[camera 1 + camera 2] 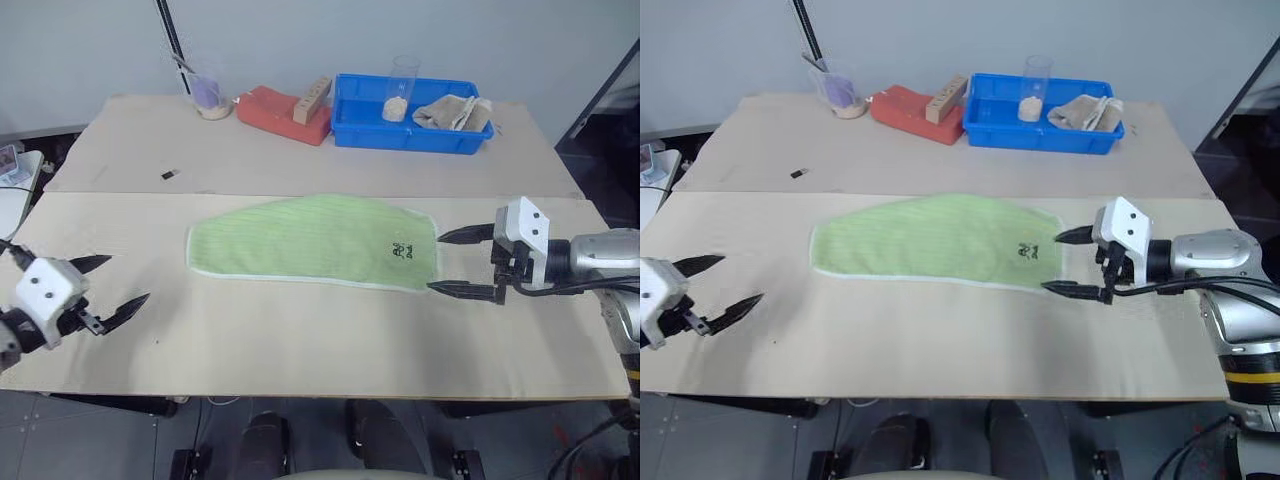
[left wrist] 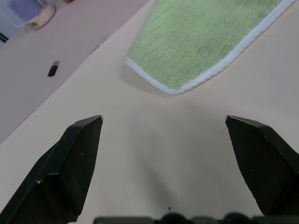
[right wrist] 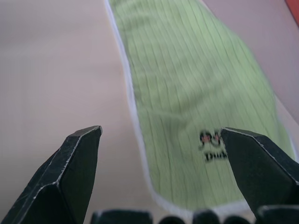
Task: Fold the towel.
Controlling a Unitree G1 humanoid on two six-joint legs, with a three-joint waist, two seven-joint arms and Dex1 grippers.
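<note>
The towel (image 1: 312, 240) lies flat on the beige table, light green with fine stripes, white edging and a small dark logo (image 1: 397, 252) near its right end. My right gripper (image 1: 448, 263) hovers open just off the towel's right edge, its two black fingers pointing left at that edge. The right wrist view looks along the towel (image 3: 187, 102) from that end. My left gripper (image 1: 110, 285) is open near the table's front left, well short of the towel's left end (image 2: 173, 70), with bare table between.
A blue bin (image 1: 410, 115) holding a clear cup and a crumpled cloth stands at the back right. A red block (image 1: 283, 113) with a wooden piece and a cup (image 1: 208, 95) sit at the back. A small dark item (image 1: 169, 175) lies left of centre.
</note>
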